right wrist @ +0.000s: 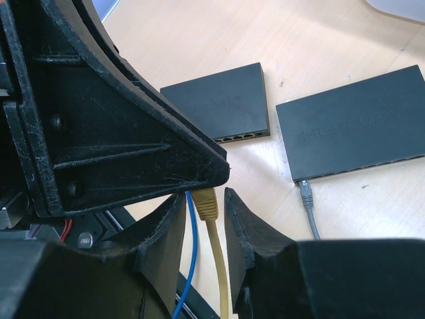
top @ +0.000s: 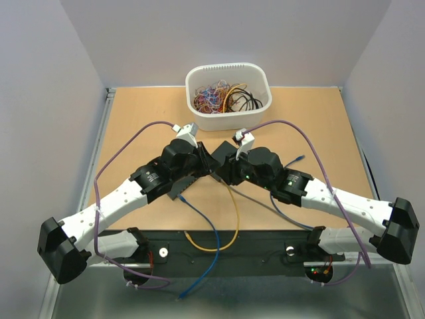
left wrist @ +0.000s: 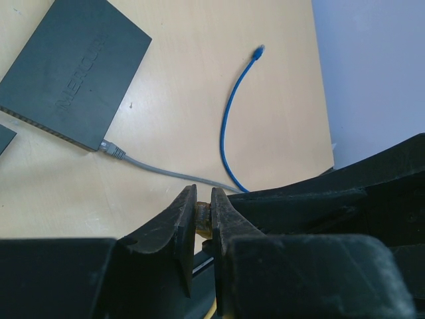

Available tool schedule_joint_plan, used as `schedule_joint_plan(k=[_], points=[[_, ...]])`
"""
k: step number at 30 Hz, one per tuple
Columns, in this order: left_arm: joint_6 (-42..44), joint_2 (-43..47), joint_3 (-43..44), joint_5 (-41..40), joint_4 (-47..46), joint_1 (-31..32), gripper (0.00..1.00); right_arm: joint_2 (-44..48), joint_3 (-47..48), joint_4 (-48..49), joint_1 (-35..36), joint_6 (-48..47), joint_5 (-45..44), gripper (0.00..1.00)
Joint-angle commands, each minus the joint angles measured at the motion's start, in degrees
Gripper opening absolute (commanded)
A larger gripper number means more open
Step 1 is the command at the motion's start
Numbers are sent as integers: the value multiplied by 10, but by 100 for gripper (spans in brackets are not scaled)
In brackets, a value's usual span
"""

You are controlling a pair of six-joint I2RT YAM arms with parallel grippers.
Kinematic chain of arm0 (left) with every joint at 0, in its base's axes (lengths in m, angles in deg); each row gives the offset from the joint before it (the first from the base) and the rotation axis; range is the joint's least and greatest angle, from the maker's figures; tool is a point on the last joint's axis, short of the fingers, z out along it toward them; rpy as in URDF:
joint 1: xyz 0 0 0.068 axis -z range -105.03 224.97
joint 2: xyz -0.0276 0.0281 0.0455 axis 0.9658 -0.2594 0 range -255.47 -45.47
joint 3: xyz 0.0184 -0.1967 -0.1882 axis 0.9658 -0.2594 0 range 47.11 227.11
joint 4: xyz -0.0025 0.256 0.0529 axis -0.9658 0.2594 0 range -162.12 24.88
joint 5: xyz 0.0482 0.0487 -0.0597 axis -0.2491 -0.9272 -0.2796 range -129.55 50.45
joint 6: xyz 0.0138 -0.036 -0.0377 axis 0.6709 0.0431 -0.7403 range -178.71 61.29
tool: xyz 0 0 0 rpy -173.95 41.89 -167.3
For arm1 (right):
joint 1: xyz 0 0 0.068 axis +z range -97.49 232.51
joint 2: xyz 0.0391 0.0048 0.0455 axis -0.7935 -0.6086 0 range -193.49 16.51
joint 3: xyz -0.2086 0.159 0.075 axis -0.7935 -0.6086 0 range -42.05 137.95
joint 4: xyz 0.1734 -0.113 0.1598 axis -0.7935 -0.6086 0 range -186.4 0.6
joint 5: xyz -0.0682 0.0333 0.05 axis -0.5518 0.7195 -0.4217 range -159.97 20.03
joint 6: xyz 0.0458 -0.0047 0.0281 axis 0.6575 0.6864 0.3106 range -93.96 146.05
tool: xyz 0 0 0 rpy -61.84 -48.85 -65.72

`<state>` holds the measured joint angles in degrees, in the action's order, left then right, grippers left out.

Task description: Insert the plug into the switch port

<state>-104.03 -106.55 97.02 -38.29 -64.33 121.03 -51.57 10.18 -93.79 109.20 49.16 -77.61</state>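
Left jaws (left wrist: 202,196) are pressed nearly together, pinching the yellow plug (right wrist: 207,205). In the left wrist view only a tan sliver of it shows in the slit between the fingers.

Right jaws (right wrist: 204,198) are part-spread and straddle the same plug. There's a thin gap visible on each side, so they bracket it without gripping. The plug's clear head sticks out just under the tip of the left arm's finger (right wrist: 166,159). Its yellow cable (right wrist: 222,279) runs down and out between the right fingers, with a blue cable (right wrist: 191,246) alongside it.

The plug is held above the surface (left wrist: 186,80), well short of both switches. The small switch (right wrist: 216,103) lies ahead of it, port row facing the jaws, and I can't tell whether anything is plugged into it. The large switch (right wrist: 355,133) sits just beside the small one, and a grey cable (right wrist: 307,199) is already plugged into its near edge. The plug is closer to the small switch.

From above, both arms meet nose to nose mid-surface. A white bin (top: 228,73) of loose cables sits behind them.
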Motion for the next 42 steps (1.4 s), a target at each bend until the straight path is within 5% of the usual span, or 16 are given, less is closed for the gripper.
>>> schedule_joint_plan(k=[1,7,19,22,23,27,31,42], points=[[2,3,19,1,-33,3,0,-3,9,14,-1,4,-5,35],[2,1,23,0,-34,3,0,-5,9,14,-1,6,-5,32],[2,-4,19,2,-51,3,0,7,-2,14,-1,14,-40,1],[8,-11,18,7,-54,3,20,10,-12,10,-1,18,-61,0],[13,-16,19,5,-53,3,35,10,-14,4,-2,18,-67,1],[25,-26,19,-7,-49,-1,60,-8,-8,-49,-16,18,-94,0],[44,-43,20,-5,-49,-23,68,2,-22,-83,-39,23,-105,0],[127,-132,7,49,-165,-121,64,-59,-27,-151,-122,4,-53,0]])
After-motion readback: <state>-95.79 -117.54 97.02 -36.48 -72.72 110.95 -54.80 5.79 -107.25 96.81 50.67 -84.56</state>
